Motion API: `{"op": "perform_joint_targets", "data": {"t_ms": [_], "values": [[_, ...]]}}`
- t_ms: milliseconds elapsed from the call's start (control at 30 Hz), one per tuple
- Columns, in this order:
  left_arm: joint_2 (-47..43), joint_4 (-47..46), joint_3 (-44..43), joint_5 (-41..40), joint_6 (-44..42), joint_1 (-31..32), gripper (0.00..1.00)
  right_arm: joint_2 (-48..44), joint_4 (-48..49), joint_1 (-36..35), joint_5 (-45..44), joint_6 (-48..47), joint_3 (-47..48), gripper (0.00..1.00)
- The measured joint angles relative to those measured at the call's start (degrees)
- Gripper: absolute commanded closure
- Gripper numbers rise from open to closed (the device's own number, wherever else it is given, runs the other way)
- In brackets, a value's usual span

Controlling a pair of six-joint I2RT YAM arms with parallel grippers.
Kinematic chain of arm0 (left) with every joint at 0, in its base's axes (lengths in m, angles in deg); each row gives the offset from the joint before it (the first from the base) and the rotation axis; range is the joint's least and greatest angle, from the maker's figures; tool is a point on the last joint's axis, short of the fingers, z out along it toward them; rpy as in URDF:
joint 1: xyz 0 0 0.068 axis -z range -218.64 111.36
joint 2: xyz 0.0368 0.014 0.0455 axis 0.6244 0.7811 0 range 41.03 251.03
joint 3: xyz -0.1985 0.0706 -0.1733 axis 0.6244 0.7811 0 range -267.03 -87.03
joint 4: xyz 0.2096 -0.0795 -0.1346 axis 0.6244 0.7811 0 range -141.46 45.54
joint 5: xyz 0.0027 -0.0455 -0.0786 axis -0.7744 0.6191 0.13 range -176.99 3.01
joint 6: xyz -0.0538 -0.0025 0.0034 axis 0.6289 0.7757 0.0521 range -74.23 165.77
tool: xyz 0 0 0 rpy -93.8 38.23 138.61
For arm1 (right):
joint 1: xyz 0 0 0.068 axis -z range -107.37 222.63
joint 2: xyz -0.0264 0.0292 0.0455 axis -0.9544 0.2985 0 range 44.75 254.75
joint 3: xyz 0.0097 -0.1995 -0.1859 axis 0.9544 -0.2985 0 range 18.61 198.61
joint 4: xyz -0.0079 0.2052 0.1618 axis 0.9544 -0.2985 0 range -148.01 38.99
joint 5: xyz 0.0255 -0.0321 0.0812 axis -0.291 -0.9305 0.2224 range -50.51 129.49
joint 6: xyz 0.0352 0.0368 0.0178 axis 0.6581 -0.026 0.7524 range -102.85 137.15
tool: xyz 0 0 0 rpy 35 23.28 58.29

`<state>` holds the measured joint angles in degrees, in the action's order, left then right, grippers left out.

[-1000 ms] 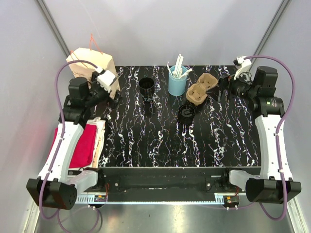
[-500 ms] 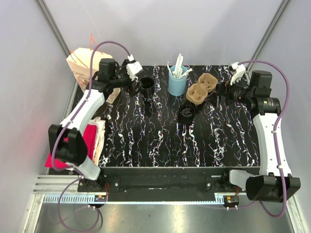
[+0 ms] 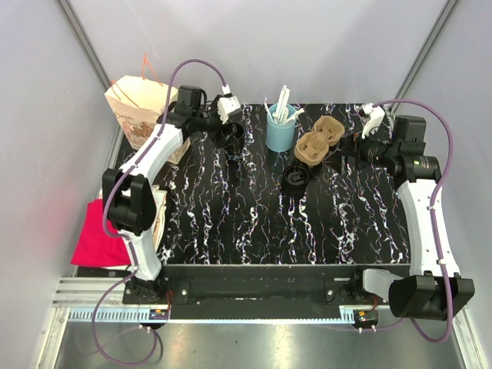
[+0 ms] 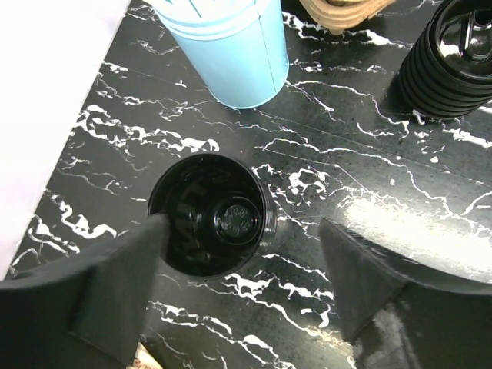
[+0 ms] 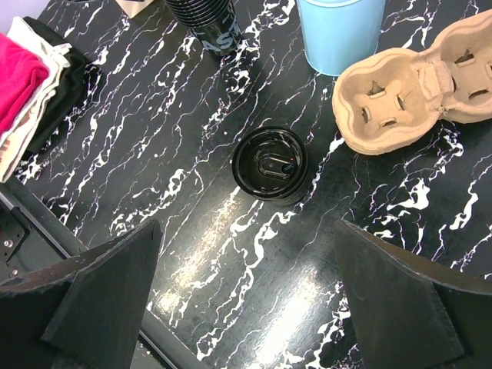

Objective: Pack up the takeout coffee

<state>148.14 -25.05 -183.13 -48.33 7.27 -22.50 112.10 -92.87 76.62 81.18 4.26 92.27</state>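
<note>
A stack of black cup lids stands mid-table, and no gripper touches it. In the right wrist view the stack of lids sits ahead of my right gripper [image 5: 246, 300], which hangs open and empty above the table. My left gripper [image 3: 227, 127] hovers at the back over a lidless black cup [image 4: 211, 211]. Its jaws are wide, with the cup just ahead, nearer the left finger [image 4: 115, 292]. In the left wrist view the stack of lids shows at the top right.
A light-blue cup of white straws [image 3: 280, 131] and a cardboard cup carrier [image 3: 317, 141] stand at the back centre. A paper bag [image 3: 142, 111] stands at the back left. Folded pink cloth [image 3: 100, 234] lies by the left edge.
My left arm has swung from the paper bag rightward to the lidless black cup. The right gripper has drifted slightly down, staying open.
</note>
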Motion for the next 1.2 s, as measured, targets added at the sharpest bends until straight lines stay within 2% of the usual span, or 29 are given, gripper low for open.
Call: {"op": "perform_joint_targets", "data": {"t_ms": [33, 100, 133, 233, 367, 767, 967, 1200], "values": [[0.8, 0.5, -0.7, 0.0, -0.4, 0.2, 0.25, 0.0, 0.0, 0.0, 0.0, -0.1, 0.0, 0.00], [2.0, 1.3, -1.8, 0.0, -0.7, 0.4, 0.28, 0.0, 0.0, 0.0, 0.0, -0.2, -0.1, 0.00], [2.7, 1.7, -2.3, 0.1, -0.9, 0.5, 0.35, 0.0, 0.0, 0.0, 0.0, -0.3, -0.1, 0.00], [4.4, 3.1, -3.6, 0.4, -1.0, 0.7, 0.39, 0.0, 0.0, 0.0, 0.0, -0.4, -0.2, 0.00], [6.4, 4.6, -5.5, 0.9, -0.9, 0.8, 0.61, 0.0, 0.0, 0.0, 0.0, -0.5, -0.3, 0.00], [9.3, 7.1, -8.2, 1.3, 0.0, 0.9, 0.59, 0.0, 0.0, 0.0, 0.0, -0.8, -0.6, 0.00], [9.3, 7.8, -8.5, 1.5, 0.0, 0.9, 0.66, 0.0, 0.0, 0.0, 0.0, -0.8, -0.6, 0.00], [9.8, 8.3, -8.7, 1.4, 0.2, 1.4, 0.64, 0.0, 0.0, 0.0, 0.0, -0.9, -0.6, 0.00]]}}
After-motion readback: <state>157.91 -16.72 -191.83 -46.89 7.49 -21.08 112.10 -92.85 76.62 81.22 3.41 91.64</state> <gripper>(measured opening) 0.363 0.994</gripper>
